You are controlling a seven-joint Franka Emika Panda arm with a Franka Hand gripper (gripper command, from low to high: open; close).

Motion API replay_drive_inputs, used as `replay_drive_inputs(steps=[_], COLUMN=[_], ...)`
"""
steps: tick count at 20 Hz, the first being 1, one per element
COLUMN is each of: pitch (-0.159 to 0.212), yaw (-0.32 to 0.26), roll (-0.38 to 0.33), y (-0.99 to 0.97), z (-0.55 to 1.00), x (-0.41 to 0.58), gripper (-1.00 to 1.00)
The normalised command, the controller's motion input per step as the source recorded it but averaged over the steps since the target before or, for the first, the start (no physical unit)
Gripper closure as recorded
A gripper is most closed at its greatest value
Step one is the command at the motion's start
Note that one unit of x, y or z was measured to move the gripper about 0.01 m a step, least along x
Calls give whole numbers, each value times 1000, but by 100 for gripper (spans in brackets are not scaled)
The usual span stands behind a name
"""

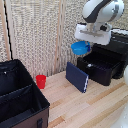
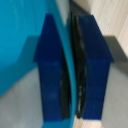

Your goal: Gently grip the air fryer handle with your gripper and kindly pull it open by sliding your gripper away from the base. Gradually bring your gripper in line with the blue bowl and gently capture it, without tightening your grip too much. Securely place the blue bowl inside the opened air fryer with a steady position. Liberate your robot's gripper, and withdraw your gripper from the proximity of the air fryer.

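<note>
Exterior view, gripper (image 1: 86, 44) pinching blue bowl (image 1: 79, 48)

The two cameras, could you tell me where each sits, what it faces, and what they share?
Exterior view: off the arm, facing the table, open air fryer and the gripper holding the blue bowl above it.
Wrist view: on the wrist, looking along the fingers, jaws pinching the bowl's rim.
Shared: the gripper and bowl.

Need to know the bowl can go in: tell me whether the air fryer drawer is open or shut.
Open. In the exterior view the air fryer drawer is slid out from the body, its hollow showing, while the claw holds the blue bowl above it.
</note>
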Motion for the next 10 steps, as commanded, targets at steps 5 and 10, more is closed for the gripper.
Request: replay_drive_inputs(steps=[5, 10], pitch=[144, 134], yaw=[-19, -63], roll=[5, 7], y=[-980, -865], z=[0, 0], x=[294, 275], gripper=[100, 100])
